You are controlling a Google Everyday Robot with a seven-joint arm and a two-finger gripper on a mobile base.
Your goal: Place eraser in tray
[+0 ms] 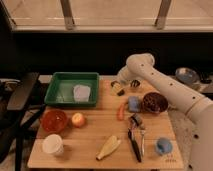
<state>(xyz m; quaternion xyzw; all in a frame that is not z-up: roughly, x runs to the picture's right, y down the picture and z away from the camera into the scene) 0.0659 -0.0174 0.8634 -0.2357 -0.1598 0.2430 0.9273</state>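
Note:
The eraser [118, 89] is a small black block lying on the wooden table just right of the tray. The tray [55, 83] is a green rectangular one at the back left of the table, with a white crumpled object [81, 93] inside. My gripper [124, 84] hangs from the white arm that reaches in from the right. It is well above the table near the eraser. It is open, with one pale fingertip [115, 83] showing in front of the eraser's middle. The eraser rests on the table and is not lifted.
A light blue block [134, 103], a dark bowl [154, 102] and an orange piece [120, 111] lie close in front of the gripper. An orange-red bowl [54, 120], a fruit [78, 119], a white cup [52, 145], a banana [108, 147], black-handled utensils [135, 145] and a blue cup [163, 146] fill the front.

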